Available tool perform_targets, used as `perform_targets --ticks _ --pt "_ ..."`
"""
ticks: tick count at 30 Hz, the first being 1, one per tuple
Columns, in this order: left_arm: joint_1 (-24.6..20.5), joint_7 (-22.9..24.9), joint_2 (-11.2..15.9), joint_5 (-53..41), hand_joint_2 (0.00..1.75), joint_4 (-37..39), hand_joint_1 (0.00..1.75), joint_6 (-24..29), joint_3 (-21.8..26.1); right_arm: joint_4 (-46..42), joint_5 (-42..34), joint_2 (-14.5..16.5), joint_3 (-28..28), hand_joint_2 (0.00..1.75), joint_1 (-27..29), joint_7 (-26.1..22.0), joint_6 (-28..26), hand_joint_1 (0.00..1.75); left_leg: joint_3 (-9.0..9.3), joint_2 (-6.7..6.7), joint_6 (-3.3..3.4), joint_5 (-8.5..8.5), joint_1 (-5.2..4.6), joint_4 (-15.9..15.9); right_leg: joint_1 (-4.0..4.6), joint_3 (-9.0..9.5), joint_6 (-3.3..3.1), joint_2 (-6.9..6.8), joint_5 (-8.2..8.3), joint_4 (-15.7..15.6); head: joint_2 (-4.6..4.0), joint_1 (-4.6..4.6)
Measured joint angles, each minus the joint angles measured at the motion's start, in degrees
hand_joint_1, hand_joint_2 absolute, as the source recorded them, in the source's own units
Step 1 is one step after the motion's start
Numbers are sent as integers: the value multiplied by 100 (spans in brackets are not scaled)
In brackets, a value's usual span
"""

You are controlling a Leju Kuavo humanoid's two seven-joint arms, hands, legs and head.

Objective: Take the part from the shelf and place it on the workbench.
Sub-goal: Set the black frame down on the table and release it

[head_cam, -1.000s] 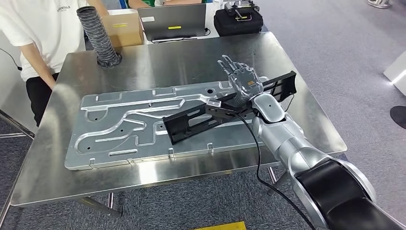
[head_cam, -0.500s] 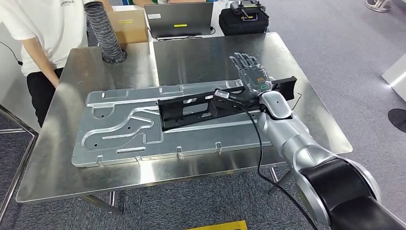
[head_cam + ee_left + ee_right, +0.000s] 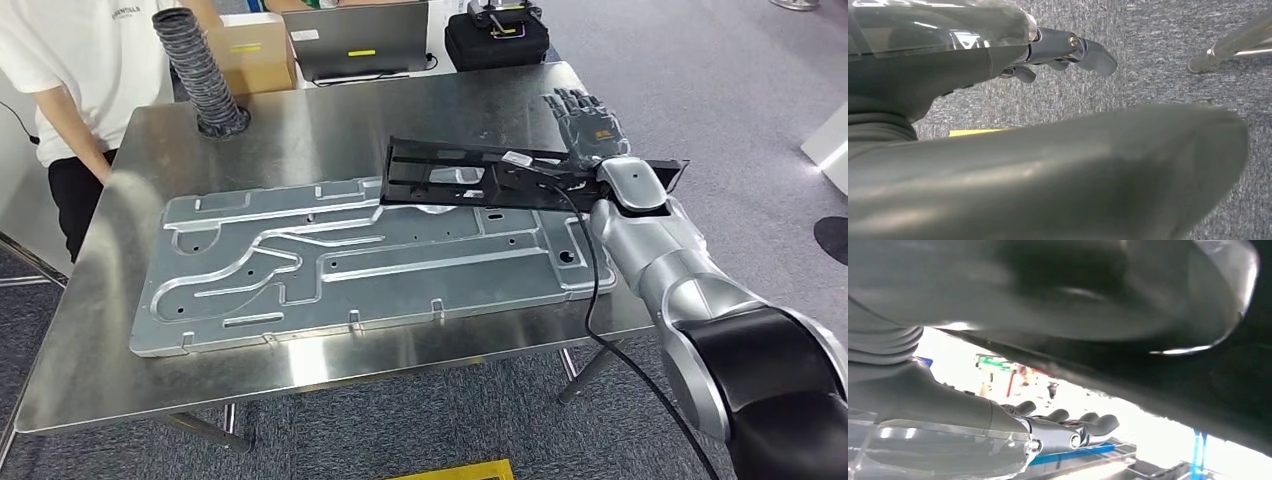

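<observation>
A long black frame part (image 3: pixel 470 180) hangs level over the far right of the steel workbench (image 3: pixel 330 125), its right end reaching past the table's right edge. My right hand (image 3: pixel 588 128) holds it near that end, the thumb under the part and the fingers stretched level, away across the table. In the right wrist view the black part (image 3: pixel 1158 385) crosses as a dark band above my right hand's fingers (image 3: pixel 1073 432). My left hand (image 3: pixel 1063 50) hangs over grey carpet with nothing in it, fingers loosely apart.
A large aluminium plate (image 3: pixel 340 265) with channels covers most of the workbench. At the far edge stand a corrugated hose (image 3: pixel 195 75), a cardboard box (image 3: pixel 255 50), a laptop (image 3: pixel 360 45) and a black case (image 3: pixel 495 40). A person in a white shirt (image 3: pixel 75 70) stands at the far left corner.
My right hand has carried the black part from over the plate's middle to the table's far right side, turning it level. The head camera shifted slightly.
</observation>
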Motion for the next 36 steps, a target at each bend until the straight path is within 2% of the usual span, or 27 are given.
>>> perform_targets --ticks 1,2,6,8,10,11,12,13,15,16,18,20,22,23,25,26,27,28,29,30,32,33,36 --pt "-5 1 3 0 0 0 0 0 0 6 3 -22 0 0 -41 -15 71 0 142 -1 23 111 -9 -319 7 -13 23 5 -13 25 0 0" --pt "-9 1 4 -1 0 0 0 0 0 15 4 -41 0 0 -78 -41 149 0 220 -2 47 151 -21 -501 13 -29 51 9 -16 40 -1 0" --pt "-18 -3 3 -2 0 0 0 -1 0 31 229 -99 3 0 -144 -177 262 0 254 -4 162 175 -24 -626 -8 -78 172 11 -45 93 1 0" --pt "-42 -9 2 -8 0 0 0 -4 0 21 421 -117 13 0 -199 -221 227 0 269 1 226 203 -6 -665 -29 -252 235 2 -283 486 1 0" --pt "-60 -11 1 -20 0 0 0 -10 0 20 550 -116 21 0 -246 -256 189 0 267 1 253 206 -8 -666 -47 -595 286 -4 -608 1221 1 0" --pt "-61 -10 0 -25 0 0 0 -14 0 20 593 -114 27 0 -256 -280 167 0 268 -1 255 205 -7 -663 -59 -740 303 -4 -691 1513 1 0" --pt "-60 -10 -4 -28 0 0 0 -20 0 19 633 -109 37 0 -265 -307 145 0 268 -3 253 202 -5 -658 -71 -804 313 -6 -672 1622 1 0" --pt "-61 -10 -8 -29 0 0 0 -25 0 14 668 -98 50 0 -283 -337 129 0 269 -6 246 198 -4 -651 -83 -759 314 -7 -551 1503 1 0" --pt "-65 -10 -17 -31 0 0 0 -32 0 -2 729 -68 71 0 -365 -391 124 0 269 -11 218 180 -3 -632 -97 -429 293 -11 -181 782 1 0" --pt "-68 -11 -19 -31 0 0 0 -32 0 -12 748 -47 76 0 -422 -417 126 0 261 -12 196 169 -14 -618 -88 -263 271 -11 -56 430 1 0" --pt "-67 -11 -20 -31 0 0 0 -33 0 -27 760 -8 80 0 -521 -477 135 0 247 -14 141 162 -33 -615 -55 -112 213 -11 10 96 1 0" --pt "-62 -17 -22 -30 0 0 0 -33 0 -35 760 23 81 0 -586 -547 227 0 251 -14 74 164 -35 -637 -39 -99 137 -11 13 61 1 0" --pt "-61 -26 -24 -27 0 0 0 -33 0 -36 754 70 83 0 -671 -611 418 0 210 -10 19 66 -25 -527 -56 -73 57 -20 37 8 0 0" --pt "-61 -30 -24 -23 0 0 0 -32 0 -36 731 93 83 0 -720 -646 531 0 118 -9 1 -68 -21 -314 -67 -60 24 -26 46 -15 0 -1" --pt "-53 -30 -24 -16 0 0 0 -32 0 -30 539 129 57 0 -798 -739 912 0 -201 -7 -22 -409 -18 399 -51 -49 -15 -31 42 -19 1 -1" --pt "-48 -27 -25 -15 0 0 0 -36 0 -21 359 149 4 0 -816 -792 1212 0 -362 -7 -29 -522 -18 738 -40 -44 -22 -30 38 -17 1 -1" --pt "-43 -22 -26 -15 0 0 0 -40 0 -9 146 166 -79 0 -823 -840 1543 0 -456 -7 -31 -536 -18 918 -30 -39 -27 -28 34 -14 1 0" --pt "-39 -16 -27 -15 0 0 0 -44 0 5 -75 186 -199 0 -825 -871 1866 0 -449 -6 -28 -444 -18 878 -23 -34 -29 -25 29 -7 0 0" --pt "-38 -10 -27 -16 0 0 0 -48 0 16 -268 202 -331 0 -830 -889 2141 0 -340 -6 -18 -268 -18 629 -19 -29 -24 -23 22 2 0 0" --pt "-37 -3 -26 -17 0 0 0 -49 0 24 -434 216 -473 0 -842 -879 2399 0 -166 -6 -4 -65 -18 251 -17 -26 -12 -20 12 15 0 0" --pt "-42 12 -25 -21 0 0 0 -50 0 40 -673 239 -725 0 -882 -832 2842 0 144 -8 39 156 -35 -392 5 -39 29 -13 -8 49 1 -1" --pt "-43 21 -25 -23 0 0 0 -50 0 51 -766 252 -832 0 -899 -808 3018 0 211 -10 64 175 -44 -537 13 -49 54 -9 -9 58 0 -1" --pt "-32 41 -27 -26 0 0 0 -50 1 68 -959 294 -1111 0 -921 -827 3212 0 225 -12 154 180 -48 -599 8 -63 138 -6 -3 61 1 0"
